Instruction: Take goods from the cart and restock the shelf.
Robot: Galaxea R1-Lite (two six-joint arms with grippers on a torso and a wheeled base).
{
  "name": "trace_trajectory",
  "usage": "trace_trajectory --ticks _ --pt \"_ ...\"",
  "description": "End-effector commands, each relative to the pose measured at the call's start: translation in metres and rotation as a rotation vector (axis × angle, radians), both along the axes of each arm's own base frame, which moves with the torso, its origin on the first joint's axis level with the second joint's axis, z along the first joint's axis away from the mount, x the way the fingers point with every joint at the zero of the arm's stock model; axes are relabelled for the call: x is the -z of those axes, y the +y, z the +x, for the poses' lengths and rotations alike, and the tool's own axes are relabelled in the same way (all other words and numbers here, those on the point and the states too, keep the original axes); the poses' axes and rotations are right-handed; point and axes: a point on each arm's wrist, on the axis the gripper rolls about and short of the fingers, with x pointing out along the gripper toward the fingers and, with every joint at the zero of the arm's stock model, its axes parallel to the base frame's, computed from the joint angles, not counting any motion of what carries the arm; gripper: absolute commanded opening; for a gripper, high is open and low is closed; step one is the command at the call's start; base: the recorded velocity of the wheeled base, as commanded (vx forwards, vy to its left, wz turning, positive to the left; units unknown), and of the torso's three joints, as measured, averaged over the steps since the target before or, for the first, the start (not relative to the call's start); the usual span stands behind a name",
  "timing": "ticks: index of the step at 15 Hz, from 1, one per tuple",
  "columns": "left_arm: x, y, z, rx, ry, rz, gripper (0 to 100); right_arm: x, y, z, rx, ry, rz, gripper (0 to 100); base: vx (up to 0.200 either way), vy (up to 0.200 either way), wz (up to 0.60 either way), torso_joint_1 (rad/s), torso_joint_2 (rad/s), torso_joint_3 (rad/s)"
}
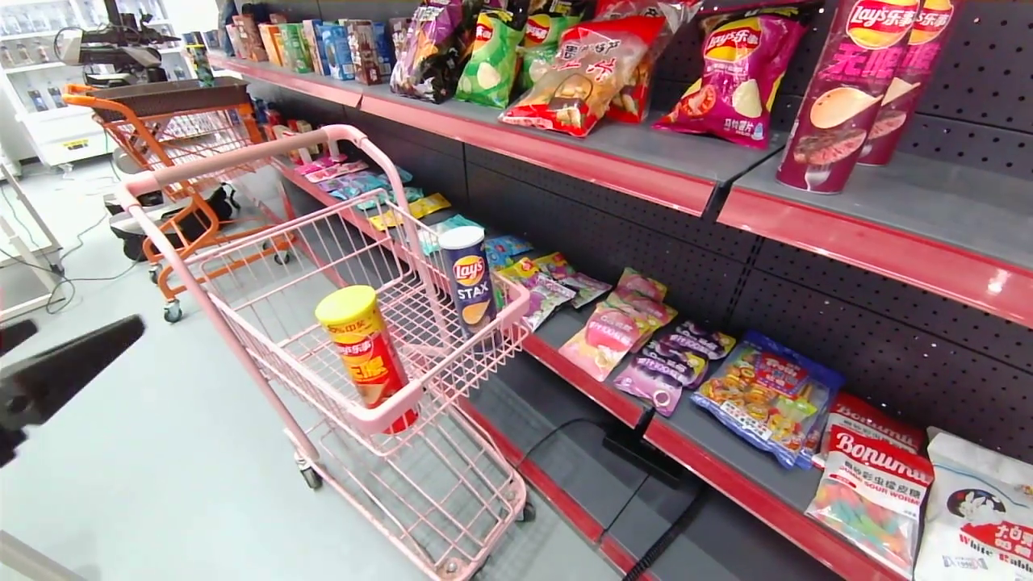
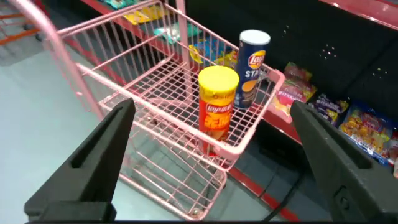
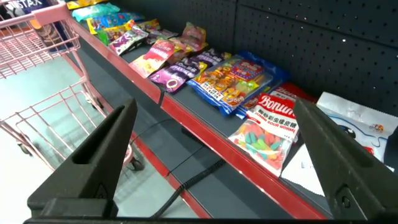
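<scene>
A yellow can [image 1: 365, 347] and a dark blue can [image 1: 469, 278] stand upright in the pink cart [image 1: 242, 160] beside the shelf [image 1: 888, 211]

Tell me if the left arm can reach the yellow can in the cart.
Probably yes: the left gripper is open, and the yellow can stands upright in the open-topped cart, apart from the blue can.

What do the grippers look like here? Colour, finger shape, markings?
Left gripper and right gripper match: each has two matte black fingers, broad at the base and tapering like wedges to narrow tips, with flat faces and bevelled edges. No markings or cables can be seen on them.
</scene>
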Motion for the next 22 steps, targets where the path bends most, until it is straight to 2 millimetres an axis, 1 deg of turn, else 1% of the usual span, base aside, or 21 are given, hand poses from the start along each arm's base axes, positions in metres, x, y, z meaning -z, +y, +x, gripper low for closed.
trace_trajectory --ticks 1,3,5,8,9,11,13,14,16,22 --pt "0.021 -0.009 0.069 0.066 0.149 0.044 100 0.0 0.0 0.0 0.0 0.001 0.0 100 0.0 0.0 0.0 0.0 0.0 0.0" --pt "0.029 -0.011 0.082 0.091 0.168 0.094 100 0.0 0.0 0.0 0.0 0.001 0.001 100 0.0 0.0 0.0 0.0 0.0 0.0" --pt "0.035 -0.012 0.091 0.109 0.187 0.102 100 0.0 0.0 0.0 0.0 0.001 0.001 100 0.0 0.0 0.0 0.0 0.0 0.0" --pt "0.044 -0.013 0.096 0.122 0.218 0.101 100 0.0 0.0 0.0 0.0 0.001 0.001 100 0.0 0.0 0.0 0.0 0.0 0.0" --pt "0.049 -0.014 0.098 0.159 0.239 0.093 100 0.0 0.0 0.0 -0.002 0.001 0.001 100 0.0 0.0 0.0 0.0 0.0 0.0" --pt "0.057 -0.015 0.11 0.169 0.246 0.092 100 0.0 0.0 0.0 0.0 0.001 0.001 100 0.0 0.0 0.0 0.0 0.0 0.0" --pt "0.066 -0.017 0.128 0.171 0.225 0.092 100 0.0 0.0 0.0 0.0 0.001 0.001 100 0.0 0.0 0.0 0.0 0.0 0.0" --pt "0.067 -0.017 0.129 0.172 0.225 0.094 100 0.0 0.0 0.0 0.0 0.001 0.001 100 0.0 0.0 0.0 0.0 0.0 0.0" --pt "0.082 -0.019 0.144 0.186 0.253 0.121 100 0.0 0.0 0.0 0.0 0.001 0.001 100 0.0 0.0 0.0 0.0 0.0 0.0" --pt "0.101 -0.022 0.172 0.203 0.237 0.121 100 0.0 0.0 0.0 0.0 0.001 0.001 100 0.0 0.0 0.0 0.0 0.0 0.0"
